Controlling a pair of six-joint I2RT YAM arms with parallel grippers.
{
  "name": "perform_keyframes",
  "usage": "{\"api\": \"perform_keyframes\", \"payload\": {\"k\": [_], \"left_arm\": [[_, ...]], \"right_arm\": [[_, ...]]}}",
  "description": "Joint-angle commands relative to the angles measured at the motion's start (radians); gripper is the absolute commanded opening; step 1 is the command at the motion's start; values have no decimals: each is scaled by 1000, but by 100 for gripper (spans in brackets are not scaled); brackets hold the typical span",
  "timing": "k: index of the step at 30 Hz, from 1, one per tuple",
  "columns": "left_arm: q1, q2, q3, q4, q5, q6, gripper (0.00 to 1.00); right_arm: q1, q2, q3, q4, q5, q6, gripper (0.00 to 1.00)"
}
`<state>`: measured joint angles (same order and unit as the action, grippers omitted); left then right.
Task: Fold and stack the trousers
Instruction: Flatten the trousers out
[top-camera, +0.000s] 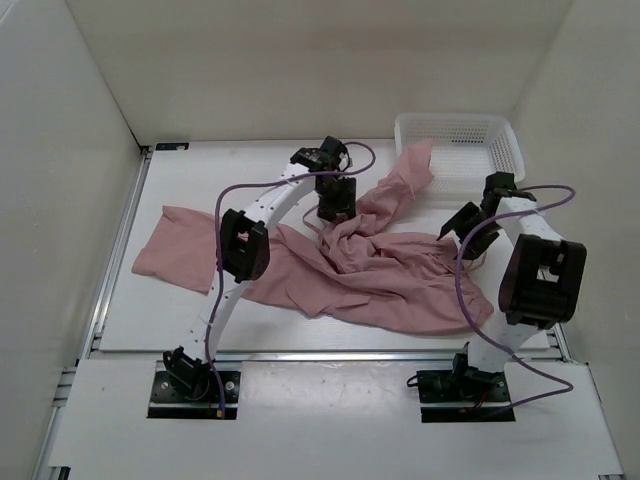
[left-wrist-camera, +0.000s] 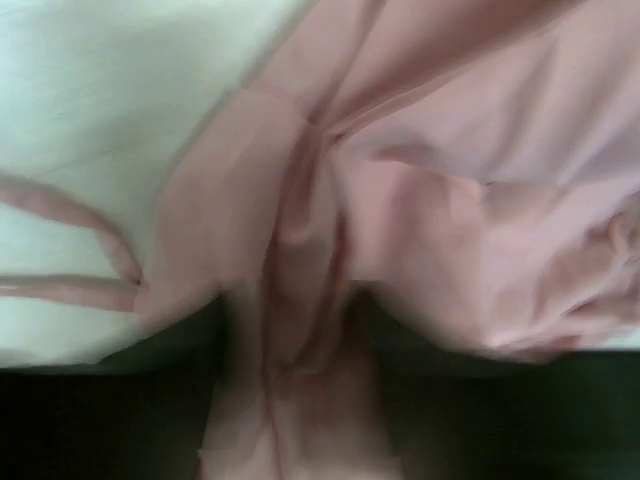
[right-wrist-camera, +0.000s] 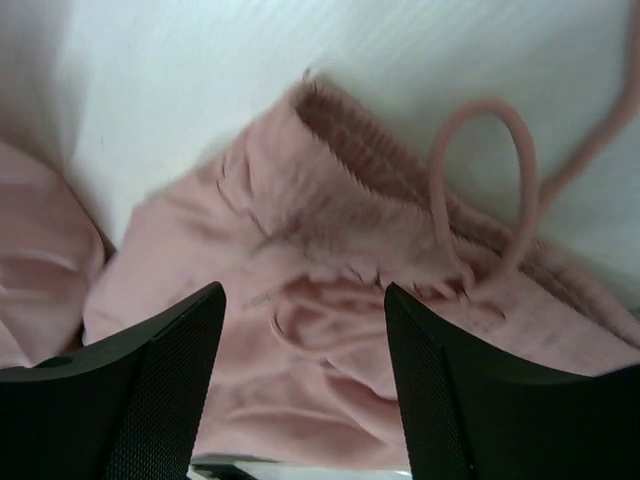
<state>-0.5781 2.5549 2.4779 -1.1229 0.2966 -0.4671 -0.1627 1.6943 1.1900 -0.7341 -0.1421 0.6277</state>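
While the trousers (top-camera: 380, 275) lie open and not folded on the white table (top-camera: 150, 315), one long leg (top-camera: 175, 250) reaches far to the left side and lies nearly flat there. From this leg the pink fabric goes toward the middle, where it becomes a crumpled heap.

The left gripper (top-camera: 335, 205) stands over this heap, its fingers pointing down into the cloth. In the left wrist view the picture is blurred, but a narrow fold of the trousers (left-wrist-camera: 300, 300) runs down between the two dark fingers, so the left gripper (left-wrist-camera: 295, 335) is closing on the fabric. At the left of that view two thin pink cords (left-wrist-camera: 70, 292) lie on the bare table.

More to the right, the wide part of the trousers spreads toward the near edge of the table. The right gripper (top-camera: 465, 225) is low over the right part of the fabric. In the right wrist view the right gripper (right-wrist-camera: 302, 300) has its fingers spread wide apart and holds nothing; under them is the gathered waistband (right-wrist-camera: 350, 150), and a drawstring (right-wrist-camera: 527, 175) makes a loop on the table just beside it.

At the far right corner stands a white basket (top-camera: 505, 135). The end of the other leg (top-camera: 415, 165) rises toward it and touches its left rim.
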Motion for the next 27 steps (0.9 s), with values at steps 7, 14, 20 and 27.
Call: {"api": "perform_keyframes", "payload": {"k": [7,14,20,27], "left_arm": [[-17,-123,-42,43,73,30,11],[35,-260,5,23,64,39,11],[205,-445,64,23,150,30,11],[296,-807,-232,32,-28,18,11]], "right_arm": [[-3,185,121,182,-7,179,67],[8,167,152,110,137,170,0],[8,-91,85,72,225,156,0],[-3,-300,-64,15,271,102,0]]}}
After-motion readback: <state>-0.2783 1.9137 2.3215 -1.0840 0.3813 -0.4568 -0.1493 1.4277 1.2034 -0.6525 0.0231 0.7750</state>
